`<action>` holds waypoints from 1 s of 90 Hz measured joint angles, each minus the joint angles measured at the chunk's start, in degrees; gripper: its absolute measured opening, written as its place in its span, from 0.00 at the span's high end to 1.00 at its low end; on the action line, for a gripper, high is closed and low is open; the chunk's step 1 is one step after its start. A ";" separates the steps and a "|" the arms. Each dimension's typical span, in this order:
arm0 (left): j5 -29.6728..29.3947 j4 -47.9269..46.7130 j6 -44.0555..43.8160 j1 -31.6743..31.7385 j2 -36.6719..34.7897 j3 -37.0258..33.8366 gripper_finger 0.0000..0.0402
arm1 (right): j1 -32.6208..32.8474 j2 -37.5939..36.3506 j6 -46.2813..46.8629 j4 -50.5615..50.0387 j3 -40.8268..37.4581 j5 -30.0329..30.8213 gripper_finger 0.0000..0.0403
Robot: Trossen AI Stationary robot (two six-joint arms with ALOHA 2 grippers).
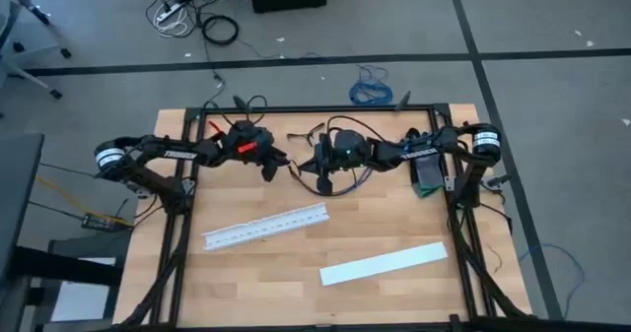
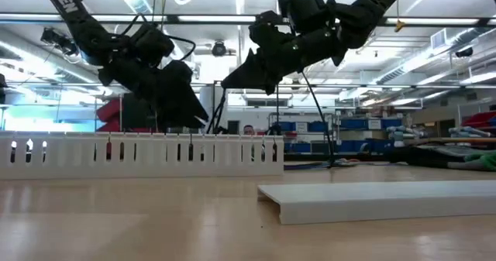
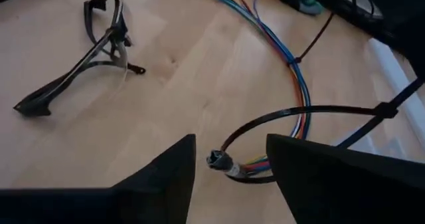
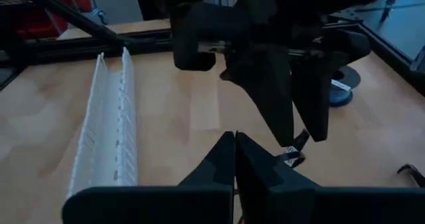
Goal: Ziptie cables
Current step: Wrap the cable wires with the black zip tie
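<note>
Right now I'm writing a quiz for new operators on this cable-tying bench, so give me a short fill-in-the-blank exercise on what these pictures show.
1. The left gripper has its fingers ____.
2. The right gripper has its fingers ____.
3. The loop of the black zip tie passes around the bundle of ____.
4. Of the two long white pieces on the table, the one nearer the grippers is the ____ strip, not the plain cover.

Missing words: open; shut; cables; slotted
</note>
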 joint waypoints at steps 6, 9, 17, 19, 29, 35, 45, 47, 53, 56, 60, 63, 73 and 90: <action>0.00 -0.31 0.02 -0.02 0.00 0.00 0.56 | 0.00 0.00 0.00 0.28 0.00 0.00 1.00; -0.01 -0.50 0.14 -0.02 0.00 0.00 0.56 | 0.00 0.00 0.00 0.47 0.00 0.00 1.00; -0.09 -1.80 1.15 -0.02 0.00 0.00 0.56 | 0.00 0.00 0.00 0.78 0.00 0.00 1.00; -0.13 -2.19 1.35 -0.02 0.00 0.00 0.56 | 0.00 0.00 0.00 0.82 0.00 0.00 1.00; -0.35 -2.29 1.68 -0.02 0.00 0.00 0.56 | -0.06 0.00 0.00 0.97 0.00 0.00 1.00; -0.70 -1.43 1.66 -0.02 0.00 0.00 0.57 | -0.07 0.00 0.00 0.97 0.00 0.00 1.00; -0.83 -0.48 1.66 -0.02 0.00 0.00 0.59 | -0.07 0.00 0.00 0.97 0.00 0.00 1.00; -0.83 -0.52 1.66 -0.02 0.00 0.00 0.59 | -0.07 0.00 0.00 0.97 0.00 0.00 1.00; -0.81 -0.87 1.66 -0.02 0.00 0.00 0.60 | -0.07 0.00 0.00 0.97 0.00 0.00 1.00; -0.81 -0.97 1.66 -0.02 0.00 0.00 0.60 | -0.07 0.00 0.02 0.97 0.00 0.00 1.00; -0.81 -1.13 1.66 -0.02 0.00 0.00 0.61 | -0.07 0.00 0.00 0.97 0.00 0.00 1.00; -0.81 -1.09 1.66 -0.02 0.00 0.00 0.61 | -0.07 0.00 0.02 0.99 0.00 0.00 1.00; -0.89 -1.06 1.66 -0.02 0.00 0.00 0.61 | -0.07 0.00 0.02 0.99 0.00 0.00 1.00; -1.57 -0.39 1.73 -0.02 2.49 0.00 0.61 | -0.07 0.00 0.02 1.42 0.00 0.00 1.00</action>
